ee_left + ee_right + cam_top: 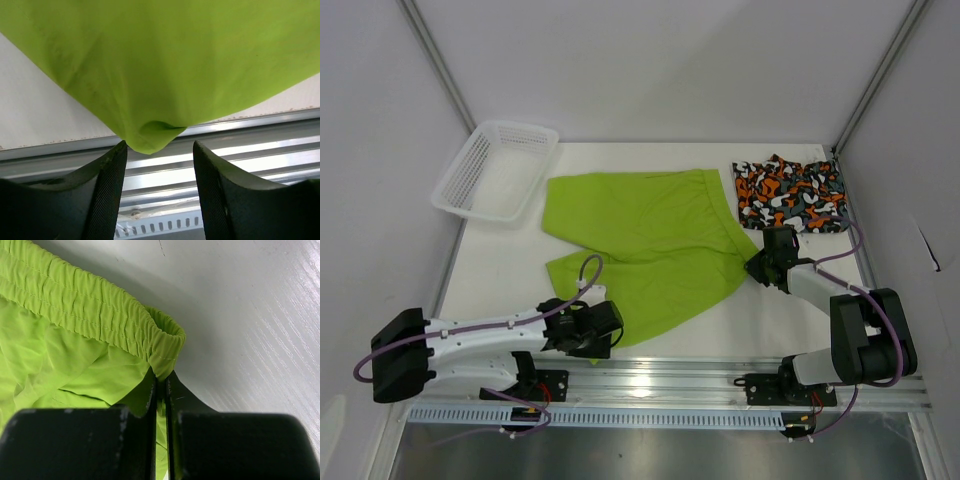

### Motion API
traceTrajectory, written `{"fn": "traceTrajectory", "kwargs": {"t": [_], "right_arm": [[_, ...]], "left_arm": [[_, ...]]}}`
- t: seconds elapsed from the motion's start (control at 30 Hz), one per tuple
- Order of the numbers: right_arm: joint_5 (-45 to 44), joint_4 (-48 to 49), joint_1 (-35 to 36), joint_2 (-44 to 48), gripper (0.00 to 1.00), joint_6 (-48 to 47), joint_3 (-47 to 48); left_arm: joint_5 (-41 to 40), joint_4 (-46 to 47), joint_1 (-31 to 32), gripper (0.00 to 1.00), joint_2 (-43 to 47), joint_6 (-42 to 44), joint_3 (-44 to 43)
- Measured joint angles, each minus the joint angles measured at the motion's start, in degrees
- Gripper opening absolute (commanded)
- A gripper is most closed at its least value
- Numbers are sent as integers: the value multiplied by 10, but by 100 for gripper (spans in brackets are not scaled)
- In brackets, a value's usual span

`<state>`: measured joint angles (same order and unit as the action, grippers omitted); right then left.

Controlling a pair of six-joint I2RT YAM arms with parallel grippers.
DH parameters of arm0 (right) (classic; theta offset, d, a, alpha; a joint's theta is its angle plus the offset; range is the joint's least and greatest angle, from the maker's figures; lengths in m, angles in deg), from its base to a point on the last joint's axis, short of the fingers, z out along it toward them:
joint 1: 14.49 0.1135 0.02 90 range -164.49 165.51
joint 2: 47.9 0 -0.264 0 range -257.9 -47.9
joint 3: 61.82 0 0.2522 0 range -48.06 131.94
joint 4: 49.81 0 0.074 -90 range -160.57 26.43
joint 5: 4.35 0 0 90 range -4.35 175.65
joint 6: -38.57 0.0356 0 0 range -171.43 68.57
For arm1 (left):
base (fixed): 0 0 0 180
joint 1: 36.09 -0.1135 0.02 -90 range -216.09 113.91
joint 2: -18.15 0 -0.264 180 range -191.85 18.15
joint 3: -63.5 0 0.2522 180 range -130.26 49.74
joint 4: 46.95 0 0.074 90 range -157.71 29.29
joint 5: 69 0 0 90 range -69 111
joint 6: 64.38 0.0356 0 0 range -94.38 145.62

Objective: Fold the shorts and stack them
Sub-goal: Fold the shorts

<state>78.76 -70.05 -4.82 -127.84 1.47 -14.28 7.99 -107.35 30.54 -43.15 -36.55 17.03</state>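
Desk (500, 270): white, matt, enclosed by plain white walls (670, 60), with an aluminium rail (720, 375) along the near edge. Lime green shorts (650, 240) lie spread at centre. Camo shorts (790, 193) sit folded in the far right corner. A white mesh basket (460, 165) stands far left. Left tool (160, 145): fingers apart at the near leg hem, not gripping. Right tool (161, 382): clamped on the green waistband corner.

White table (500, 285): green shorts (650, 240), camo shorts (790, 193), basket (470, 208)
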Motion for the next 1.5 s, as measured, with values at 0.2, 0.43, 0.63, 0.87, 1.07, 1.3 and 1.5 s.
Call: {"fn": "traceTrajectory", "kwargs": {"t": [0.2,0.43,0.63,0.87,1.07,1.3,1.5], "right_arm": [[3,3,0,0,0,0,0],[6,4,0,-1,0,0,0],[11,8,0,-3,0,0,0],[14,8,0,-3,0,0,0],[16,8,0,-3,0,0,0],[16,-1,0,-3,0,-5,6],[18,-19,2,-3,0,-10,15]], "left_arm": [[-9,12,8,56,-52,13,-1],[-19,14,21,46,-85,26,-2],[-27,-7,25,18,-123,31,-24],[-61,-35,28,0,-145,27,-44],[-89,-59,27,0,-162,27,-57],[-77,-106,43,0,-156,20,-57],[-63,-120,59,5,-158,16,-53]]}}
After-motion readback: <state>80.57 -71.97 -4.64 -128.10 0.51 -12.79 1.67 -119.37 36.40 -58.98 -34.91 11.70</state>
